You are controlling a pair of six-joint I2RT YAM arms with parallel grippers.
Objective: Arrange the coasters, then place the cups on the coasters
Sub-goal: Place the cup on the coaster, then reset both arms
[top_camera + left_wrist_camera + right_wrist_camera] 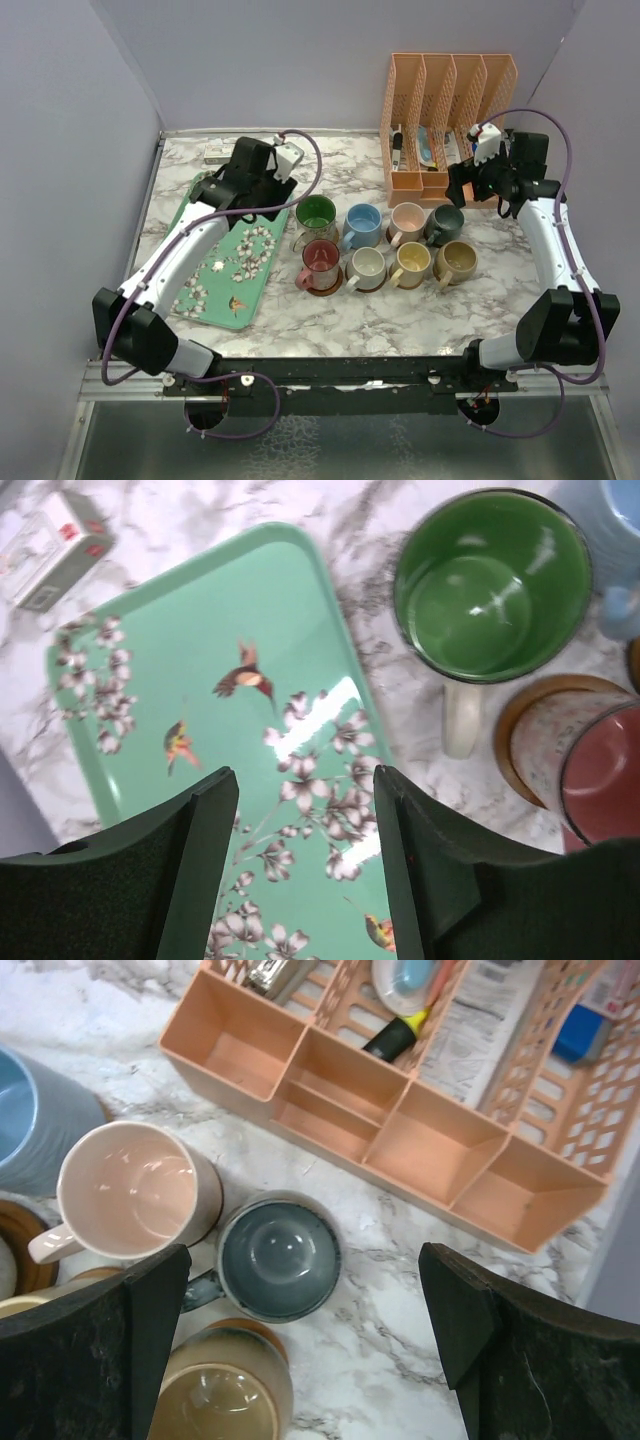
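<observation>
Two rows of cups stand mid-table: green (316,213), blue (363,222), pink (408,219) and dark grey-teal (445,222) behind; red (321,260), cream (367,265), yellow (412,260) and tan (457,261) in front. Brown coasters peek out under the red cup (520,715) and the tan cup (250,1332). My left gripper (305,780) is open and empty above the tray, left of the green cup (492,582). My right gripper (305,1270) is wide open and empty above the dark grey-teal cup (280,1260), beside the pink cup (130,1190).
A mint-green floral tray (230,265) lies left of the cups. A peach desk organizer (450,110) with pens stands at the back right, close to the right wrist. A small box (218,153) sits at the back left. Walls close in both sides.
</observation>
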